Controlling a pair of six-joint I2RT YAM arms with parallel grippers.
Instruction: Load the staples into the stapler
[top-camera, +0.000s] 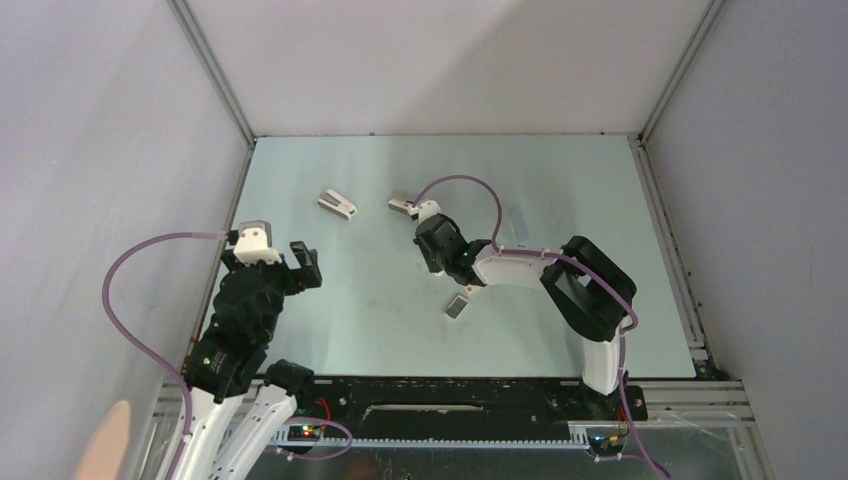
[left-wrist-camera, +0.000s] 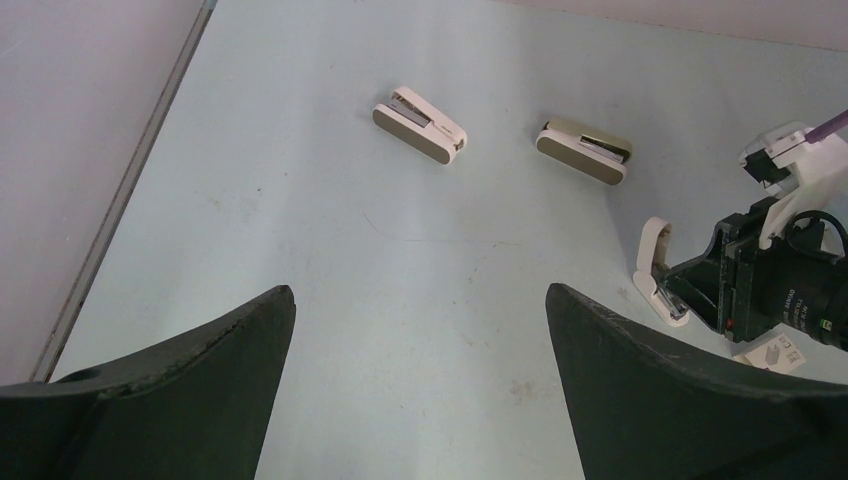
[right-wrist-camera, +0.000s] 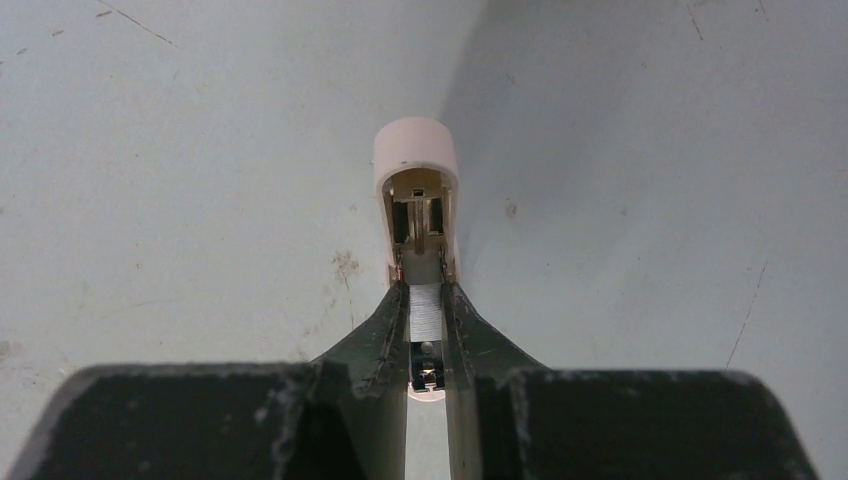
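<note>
Closest to the right wrist lens, the right gripper (right-wrist-camera: 425, 298) is clamping its two black fingers onto the sides of the slim pale white mini stapler with silvery metal parts (right-wrist-camera: 416, 165), which is resting near the middle of the pale green bench (top-camera: 560, 180). Its lid is standing swung up at the end away from the claw, so the metal channel is lying bare between the fingers. The stapler's long axis is running straight out along the line of those fingers. A pale ribbed strip is showing in that channel; whether it is a seated row of staples I cannot tell. The small white rectangular staple box with a grey inner tray (top-camera: 457, 304) is lying flat just beside this claw, on the side toward the near edge and slightly toward the right edge. Its long axis is slanting from near-left to far-right. The left gripper (top-camera: 303, 262) is hovering with its fingers spread wide and nothing between them, well apart from both box and stapler, over by the left edge. So the right arm is sitting far nearer the box, yet it is serving as the holder. By my judgement the coming move is falling to the right claw, which would be opening its fingers from the stapler. Two stubby wedge-shaped white and beige staplers (left-wrist-camera: 420, 125) are lying toward the far edge, taking no part.
</note>
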